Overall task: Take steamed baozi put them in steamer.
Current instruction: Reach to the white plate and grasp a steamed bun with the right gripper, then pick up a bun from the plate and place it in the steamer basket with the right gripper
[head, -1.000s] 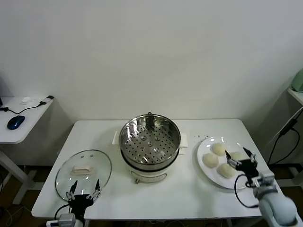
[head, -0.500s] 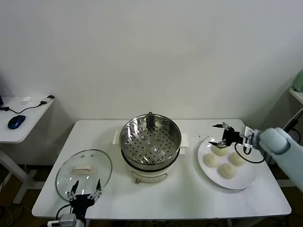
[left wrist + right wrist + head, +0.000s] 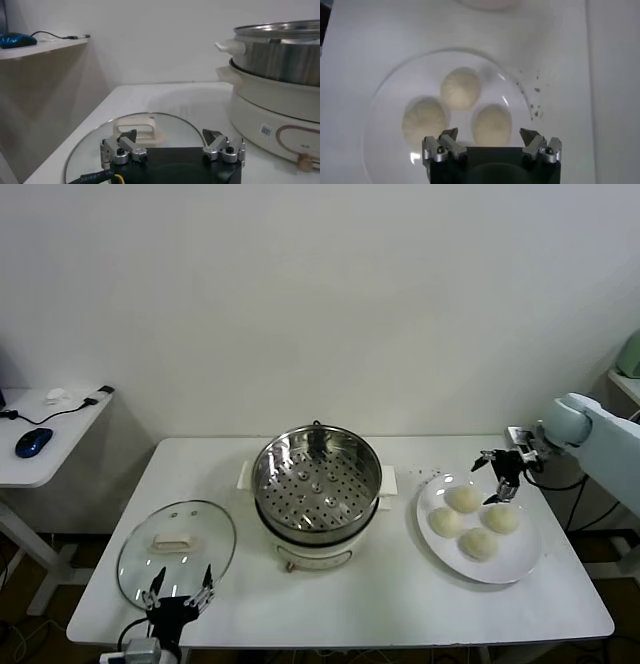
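Observation:
Several cream-white steamed baozi (image 3: 463,498) lie on a white plate (image 3: 520,559) at the table's right. The steamer (image 3: 317,484), a shiny steel pot on a cream base, stands at the middle with its perforated tray bare. My right gripper (image 3: 503,474) hovers open above the plate's far edge, holding nothing. In the right wrist view it (image 3: 490,136) hangs over one baozi (image 3: 491,124), with two more (image 3: 460,88) beyond on the plate (image 3: 385,100). My left gripper (image 3: 180,594) rests open at the table's front left edge, by the lid.
A round glass lid (image 3: 200,559) with a white handle lies on the table left of the steamer, just ahead of the left gripper (image 3: 172,137). The steamer's base (image 3: 270,107) rises beside it. A side desk with a blue mouse (image 3: 33,442) stands off to the left.
My right gripper moved from the plate's near side over to its far edge, then slightly right. The left arm and the baozi stayed put.

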Controlling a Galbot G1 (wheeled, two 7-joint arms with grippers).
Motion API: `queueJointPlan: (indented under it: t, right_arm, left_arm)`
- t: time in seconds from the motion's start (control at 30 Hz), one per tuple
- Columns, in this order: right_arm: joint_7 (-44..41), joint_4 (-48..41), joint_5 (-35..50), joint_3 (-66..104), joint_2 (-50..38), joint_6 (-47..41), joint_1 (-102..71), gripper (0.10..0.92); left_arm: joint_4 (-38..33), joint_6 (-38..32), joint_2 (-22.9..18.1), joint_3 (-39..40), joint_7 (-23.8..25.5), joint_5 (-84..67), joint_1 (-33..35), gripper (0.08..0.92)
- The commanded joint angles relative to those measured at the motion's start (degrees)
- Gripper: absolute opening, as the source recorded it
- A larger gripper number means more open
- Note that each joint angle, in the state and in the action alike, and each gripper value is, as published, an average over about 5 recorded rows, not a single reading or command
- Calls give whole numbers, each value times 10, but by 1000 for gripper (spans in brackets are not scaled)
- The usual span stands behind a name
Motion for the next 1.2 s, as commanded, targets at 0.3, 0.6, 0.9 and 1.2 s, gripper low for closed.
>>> queueJointPlan:
  t: [0.3, 0.6, 0.9, 1.2]
  right_arm:
    - [12, -167, -28, 2, 123, -19, -41, 823]
    - [24, -210, -57, 28, 163, -22, -65, 814]
    - [28, -211, -60, 41, 162, -22, -65, 675]
    - [6, -50, 53, -86, 92, -26, 100, 662]
  left_arm:
    - [2, -6, -2, -1, 0, 2, 9, 823]
    - [0, -4, -7, 2, 0, 3, 7, 823]
    - [-1, -4, -8, 3, -1, 3, 8, 823]
    - [-10, -6, -9, 12, -1, 8, 17, 823]
